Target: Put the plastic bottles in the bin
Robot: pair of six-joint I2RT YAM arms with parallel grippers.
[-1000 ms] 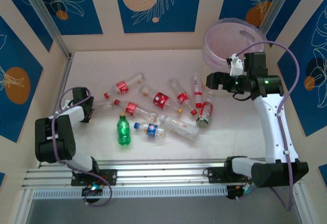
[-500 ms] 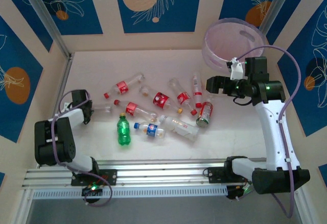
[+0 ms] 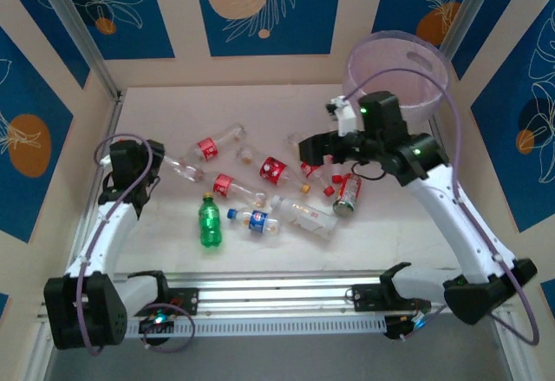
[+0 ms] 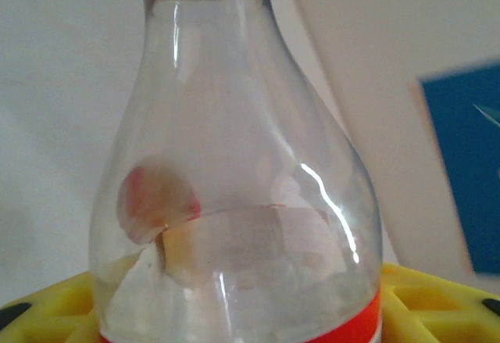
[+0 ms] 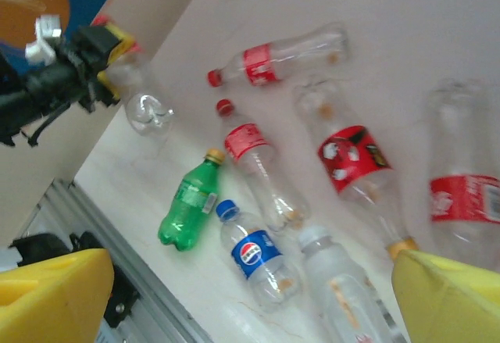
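Overall, the white table (image 3: 408, 225) spreads under both arms. The bin (image 3: 395, 64) stands at its far corner, behind and to the right of the right gripper (image 3: 310, 150) and apart from it. That gripper is released, its yellow fingers (image 5: 441, 296) spread wide, and it hangs above the right end of the plastic bottles (image 3: 273, 181). These lie scattered on their sides between the two grippers. The left gripper (image 3: 156, 162) is clenched on a clear bottle (image 4: 234, 163) with red at its neck; the bottle's body sits between the yellow pads (image 4: 437, 296) and points toward the scatter. Well to the left of the right gripper and nearer the arm bases lies a green bottle (image 3: 208, 222). A blue-labelled bottle (image 3: 256, 220) lies just beside it, on the side toward the right gripper. Several red-labelled bottles (image 3: 225, 183) lie beyond those two, the nearest of them well to the left of the right gripper.
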